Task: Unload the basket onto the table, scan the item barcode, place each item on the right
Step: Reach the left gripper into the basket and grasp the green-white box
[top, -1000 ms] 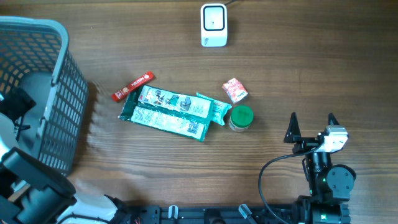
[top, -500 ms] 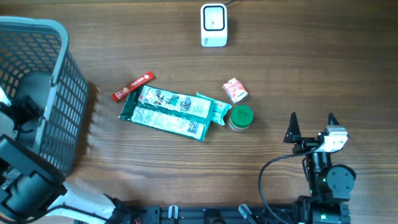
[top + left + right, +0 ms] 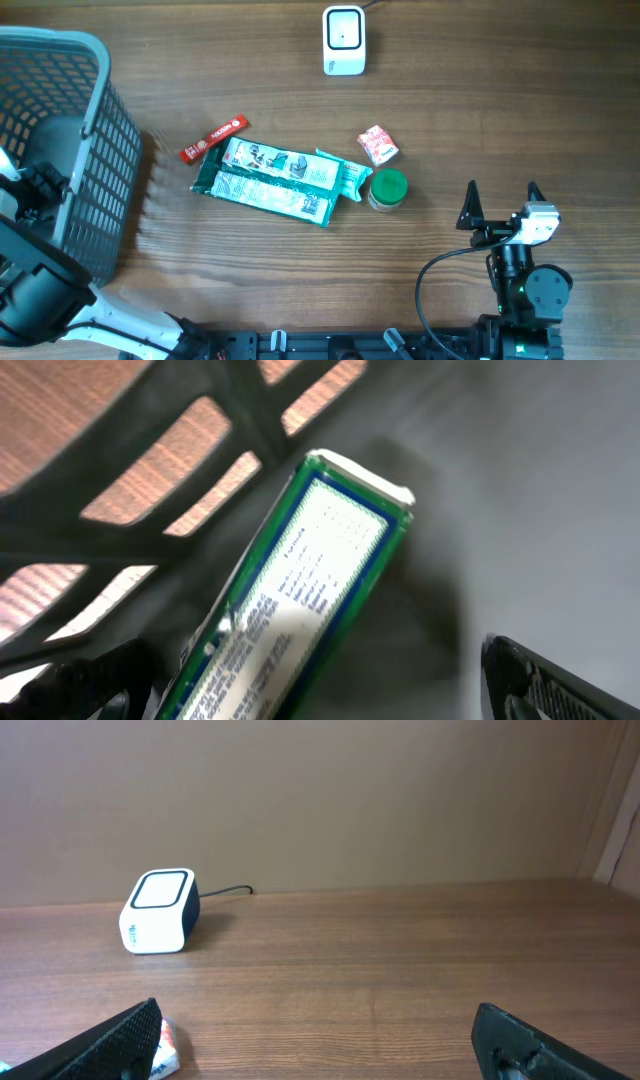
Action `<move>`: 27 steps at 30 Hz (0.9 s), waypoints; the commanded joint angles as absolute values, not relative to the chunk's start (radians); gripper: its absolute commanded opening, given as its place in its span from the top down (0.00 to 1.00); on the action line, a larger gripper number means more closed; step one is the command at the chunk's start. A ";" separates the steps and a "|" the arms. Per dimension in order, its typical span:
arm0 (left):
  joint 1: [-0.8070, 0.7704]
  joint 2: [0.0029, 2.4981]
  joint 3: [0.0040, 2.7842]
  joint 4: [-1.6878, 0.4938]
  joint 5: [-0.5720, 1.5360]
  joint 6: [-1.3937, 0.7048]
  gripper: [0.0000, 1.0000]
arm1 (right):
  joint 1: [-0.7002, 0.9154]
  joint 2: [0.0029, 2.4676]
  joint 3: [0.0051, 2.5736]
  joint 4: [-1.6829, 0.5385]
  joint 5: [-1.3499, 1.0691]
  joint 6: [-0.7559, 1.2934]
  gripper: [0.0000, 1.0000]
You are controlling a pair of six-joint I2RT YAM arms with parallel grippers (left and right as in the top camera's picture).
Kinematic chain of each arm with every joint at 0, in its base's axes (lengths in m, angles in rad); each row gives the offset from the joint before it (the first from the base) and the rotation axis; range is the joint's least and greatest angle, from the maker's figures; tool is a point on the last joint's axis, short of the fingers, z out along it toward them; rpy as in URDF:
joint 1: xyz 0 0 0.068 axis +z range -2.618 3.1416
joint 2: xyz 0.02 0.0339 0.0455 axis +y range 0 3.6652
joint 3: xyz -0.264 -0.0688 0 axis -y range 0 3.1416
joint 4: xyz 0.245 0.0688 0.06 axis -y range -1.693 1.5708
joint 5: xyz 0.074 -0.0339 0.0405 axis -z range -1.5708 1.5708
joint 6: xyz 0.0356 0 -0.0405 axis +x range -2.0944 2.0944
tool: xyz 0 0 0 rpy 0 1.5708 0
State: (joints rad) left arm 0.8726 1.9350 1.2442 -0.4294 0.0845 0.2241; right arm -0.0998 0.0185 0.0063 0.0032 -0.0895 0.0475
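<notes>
My left gripper (image 3: pixel 38 190) reaches down inside the grey basket (image 3: pixel 95 90) and stands open. In the left wrist view a long white box with green and blue edges (image 3: pixel 300 590) lies on the basket floor between the fingers, close to the left fingertip (image 3: pixel 90 680); the pads do not press on it. The white scanner (image 3: pixel 343 40) stands at the table's far middle, also seen in the right wrist view as the scanner (image 3: pixel 158 910). My right gripper (image 3: pixel 500 200) hovers open and empty at the near right.
On the table's middle lie a red stick (image 3: pixel 213 138), teal packets (image 3: pixel 275 178), a green-lidded jar (image 3: pixel 388 188) and a small pink packet (image 3: pixel 378 145). The basket's mesh wall (image 3: pixel 180 470) rises close behind the box.
My left arm has shifted a little toward the near side inside the basket. The right arm and the items on the table have not moved.
</notes>
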 commanded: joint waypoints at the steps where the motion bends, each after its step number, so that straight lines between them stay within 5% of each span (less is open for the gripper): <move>1: 0.875 1.960 1.243 -0.434 0.168 0.224 0.03 | -0.098 0.014 0.005 0.006 -0.102 0.054 0.00; 6: 0.875 1.960 1.243 -0.432 0.167 0.224 0.41 | -0.098 0.014 0.005 0.006 -0.102 0.053 0.00; 11: 0.875 1.960 1.243 -0.429 0.167 0.225 0.68 | -0.098 0.014 0.005 0.006 -0.102 0.053 0.00; 14: 0.875 1.960 1.243 -0.410 0.167 0.224 0.62 | -0.098 0.014 0.005 0.006 -0.102 0.054 0.00; 15: 0.875 1.960 1.243 -0.406 0.167 0.224 0.42 | -0.098 0.014 0.005 0.006 -0.102 0.054 0.00; 16: 0.875 1.961 1.243 -0.395 0.167 0.224 0.34 | -0.098 0.014 0.005 0.006 -0.102 0.054 0.00; 21: 0.875 1.979 1.243 -0.335 0.167 0.224 0.32 | -0.098 0.014 0.005 0.006 -0.102 0.053 0.00; 27: 0.875 1.996 1.243 -0.321 0.164 0.224 0.59 | -0.098 0.014 0.005 0.006 -0.102 0.053 0.00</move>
State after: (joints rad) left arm 0.8726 1.9621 1.2442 -0.3225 0.1551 0.2249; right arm -0.0998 0.0185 0.0063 0.0032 -0.0895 0.0475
